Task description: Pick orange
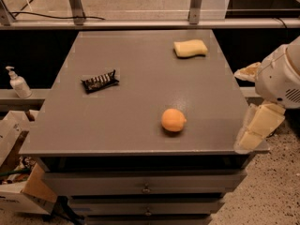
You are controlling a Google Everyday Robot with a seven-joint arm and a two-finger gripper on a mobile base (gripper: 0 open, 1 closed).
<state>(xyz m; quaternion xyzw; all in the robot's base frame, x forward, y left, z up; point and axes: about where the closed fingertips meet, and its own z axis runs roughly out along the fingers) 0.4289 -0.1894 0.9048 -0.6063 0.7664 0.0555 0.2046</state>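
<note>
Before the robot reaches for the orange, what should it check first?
1. The small round orange fruit is in plain view on the flat grey tabletop: ok.
2. Room around the fruit: the black snack wrapper and the pale yellow wavy-edged sponge both lie well apart from it: ok.
3. The gripper is above the fruit: not ok. It hangs at the table's right edge, near the front corner.
4. The way from the gripper to the fruit is bare tabletop: ok.
5. The gripper is empty: ok.
</note>
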